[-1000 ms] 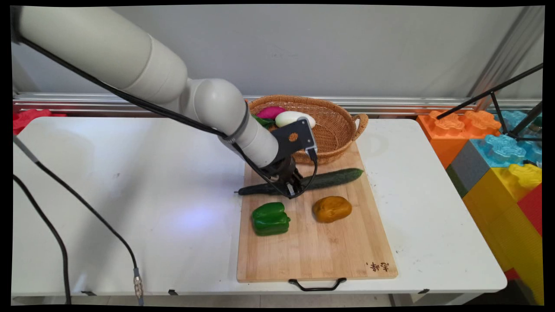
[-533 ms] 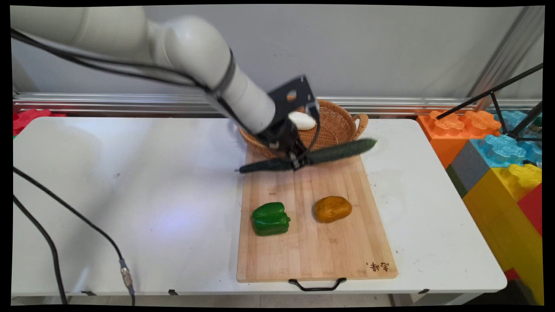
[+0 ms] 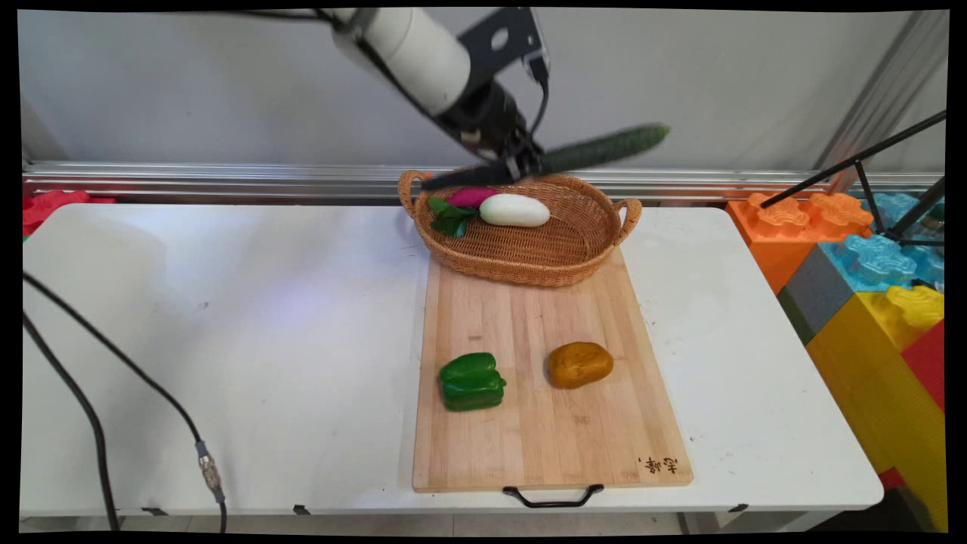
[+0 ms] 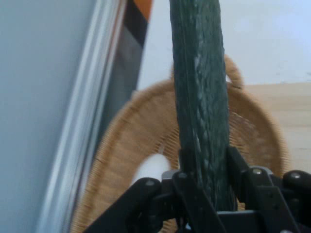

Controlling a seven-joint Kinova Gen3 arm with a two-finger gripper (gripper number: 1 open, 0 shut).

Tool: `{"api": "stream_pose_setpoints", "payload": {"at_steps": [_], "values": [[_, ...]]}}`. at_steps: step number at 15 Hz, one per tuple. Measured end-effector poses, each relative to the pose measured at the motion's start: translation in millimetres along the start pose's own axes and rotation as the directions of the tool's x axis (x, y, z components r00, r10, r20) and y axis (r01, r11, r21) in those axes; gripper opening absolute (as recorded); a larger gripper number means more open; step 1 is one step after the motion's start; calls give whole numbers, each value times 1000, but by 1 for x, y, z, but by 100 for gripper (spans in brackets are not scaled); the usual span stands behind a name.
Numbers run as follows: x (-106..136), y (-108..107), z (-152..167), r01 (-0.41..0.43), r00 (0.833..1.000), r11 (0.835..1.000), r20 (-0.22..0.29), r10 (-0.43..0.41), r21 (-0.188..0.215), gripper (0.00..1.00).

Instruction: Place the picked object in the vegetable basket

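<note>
My hand [image 3: 521,162] is clenched on the cucumber [image 3: 604,148] near its middle, both fingers [image 4: 238,167] pressed vs. its sides. Cuke is up in the air, roughly level w/ a slight tilt: right end higher, dark left end lower, just over the back rim of the wicker basket [image 3: 529,257]. In hand view the cuke [image 4: 199,97] runs straight away from me, basket [image 4: 141,145] below it.

Inside the basket: white radish [image 3: 514,210], a pink-red veg w/ green leaves [image 3: 468,198] beside it, both toward the back-left part; front and right part of basket floor is bare weave. Handles at left and right ends.

Basket's front sits on the far end of the wooden cutting board [image 3: 544,438]. Green pepper [image 3: 471,381] and brown potato [image 3: 579,364] lie mid-board, apart from each other, well apart from the basket. Table [image 3: 227,340] left of board is open; coloured blocks [image 3: 869,272] stand off its right edge.
</note>
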Motion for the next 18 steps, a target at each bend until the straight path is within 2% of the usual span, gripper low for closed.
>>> {"api": "stream_pose_setpoints", "payload": {"at_steps": [2, 4, 11, 17, 18], "values": [[-1, -19, 6, -49, 999, 999, -16, 49, 15, 0], [-6, -30, 18, -74, 997, 997, -19, 74, 12, 0], [-61, -51, 97, -79, 996, 994, 29, 82, -79, 0], [-83, -58, 133, -83, 996, 990, 33, 87, -113, 0], [-84, -59, 136, -85, 995, 989, 33, 90, -121, 100]]}}
